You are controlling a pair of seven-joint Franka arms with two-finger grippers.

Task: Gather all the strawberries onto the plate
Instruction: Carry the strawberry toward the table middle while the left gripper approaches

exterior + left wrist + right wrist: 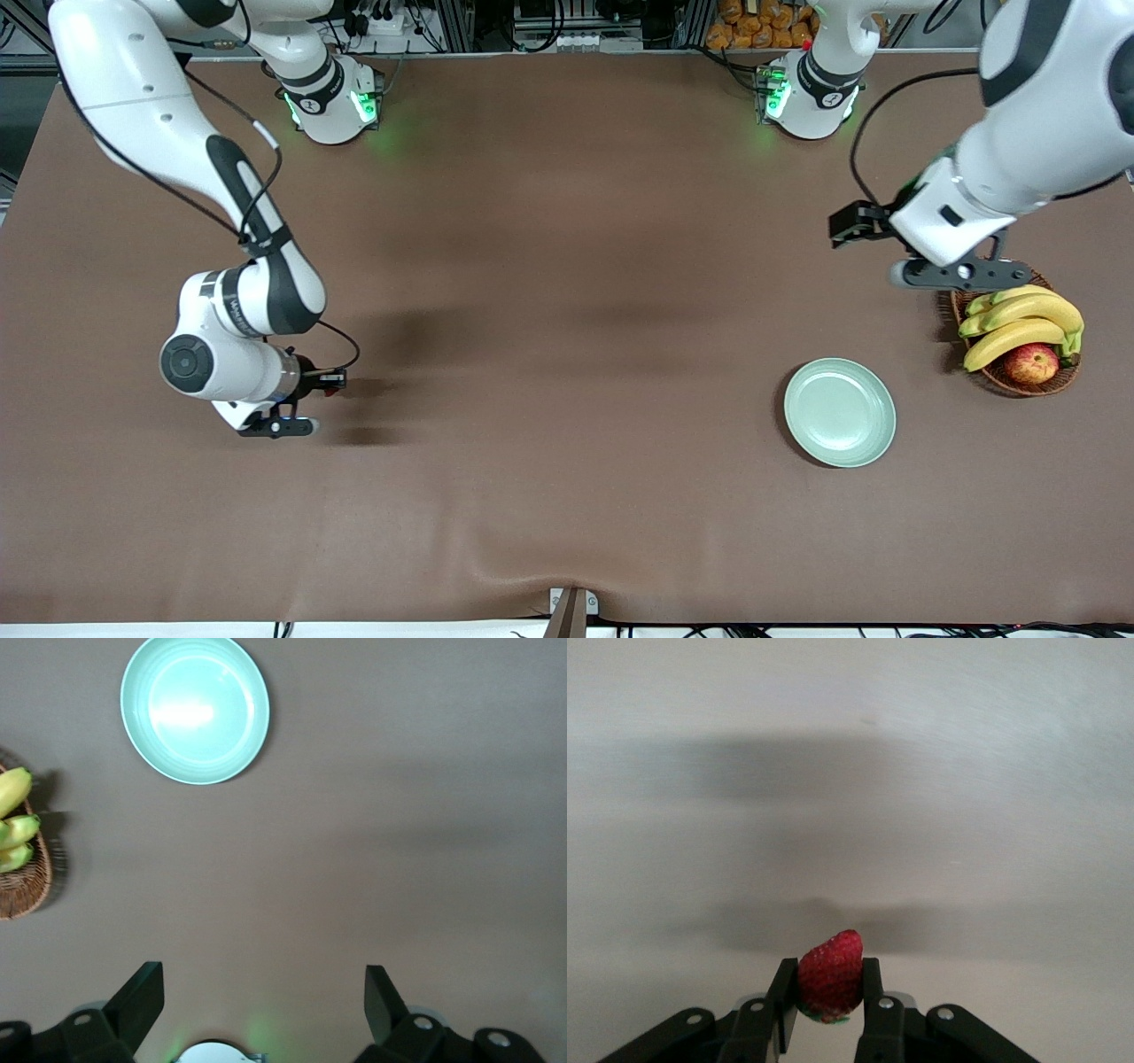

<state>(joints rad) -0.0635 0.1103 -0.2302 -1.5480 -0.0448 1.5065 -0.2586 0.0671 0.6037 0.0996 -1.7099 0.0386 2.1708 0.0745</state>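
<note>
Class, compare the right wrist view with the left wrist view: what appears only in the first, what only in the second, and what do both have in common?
Only the right wrist view shows a strawberry, clamped in the right gripper.

Only the left wrist view shows the mint-green plate, with nothing on it, part of the wicker basket with bananas, and the open left gripper.

Both show the bare brown table beneath that arm's own fingers.

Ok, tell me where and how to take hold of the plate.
Grip the plate by its rim, coming from above at the edge toward the left arm's base, one finger inside and one outside. It lies flat and shallow, too wide to span. The left gripper hangs open nearby; the right gripper is shut on a strawberry.
</note>
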